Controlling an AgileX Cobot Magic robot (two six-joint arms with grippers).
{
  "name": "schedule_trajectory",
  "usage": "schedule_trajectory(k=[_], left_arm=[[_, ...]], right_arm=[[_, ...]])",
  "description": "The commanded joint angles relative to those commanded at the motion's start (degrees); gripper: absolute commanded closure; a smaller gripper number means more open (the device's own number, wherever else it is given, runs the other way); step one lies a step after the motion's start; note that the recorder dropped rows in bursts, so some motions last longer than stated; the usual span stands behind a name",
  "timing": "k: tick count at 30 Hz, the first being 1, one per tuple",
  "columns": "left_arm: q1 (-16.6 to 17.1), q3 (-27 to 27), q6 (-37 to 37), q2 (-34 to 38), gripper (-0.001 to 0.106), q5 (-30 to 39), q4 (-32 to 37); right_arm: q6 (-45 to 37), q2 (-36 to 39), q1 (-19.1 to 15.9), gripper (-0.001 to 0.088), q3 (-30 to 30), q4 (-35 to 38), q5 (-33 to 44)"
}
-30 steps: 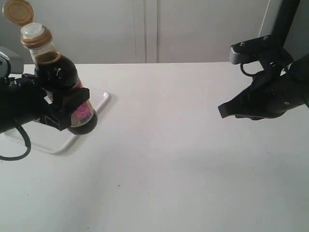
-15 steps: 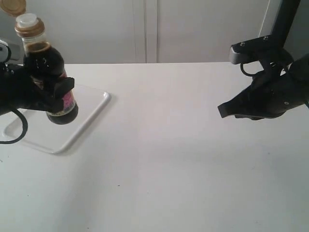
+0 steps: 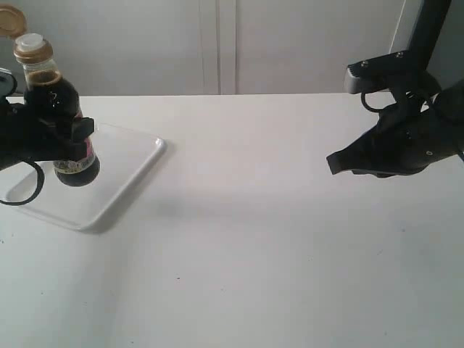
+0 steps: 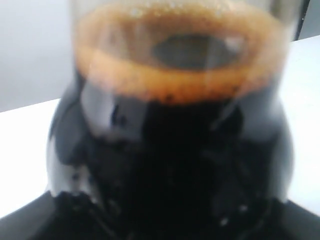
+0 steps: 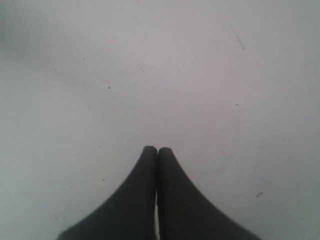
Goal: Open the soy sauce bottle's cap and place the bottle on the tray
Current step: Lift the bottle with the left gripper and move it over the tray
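Observation:
The soy sauce bottle (image 3: pixel 59 109) is held nearly upright above the white tray (image 3: pixel 123 181) at the far left of the exterior view, its base just over the tray floor; whether it touches I cannot tell. My left gripper (image 3: pixel 69 141) is shut on the bottle's belly. The golden-brown cap (image 3: pixel 11 20) is flipped open beside the white spout (image 3: pixel 29 40). The left wrist view is filled by the dark bottle (image 4: pixel 170 150), with the jaws showing dark at the lower left and right. My right gripper (image 3: pixel 335 165) (image 5: pixel 157 150) hangs shut and empty above the table at the right.
The white table (image 3: pixel 254 254) stretches between the tray and the right arm. A pale wall with panel seams (image 3: pixel 217 43) stands behind it. The right arm's black body (image 3: pixel 406 138) fills the right edge.
My left gripper has carried the bottle leftward and set it more upright. The right gripper has not moved.

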Motion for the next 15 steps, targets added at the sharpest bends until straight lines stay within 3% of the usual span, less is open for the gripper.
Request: schedule_trajectory(k=[15], left_arm=[[0.0,-6.3,3.2,9.9,0.105,-3.6,-7.0]], right_arm=[[0.0,0.0,0.0,0.0868,0.0,0.0,-0.6]])
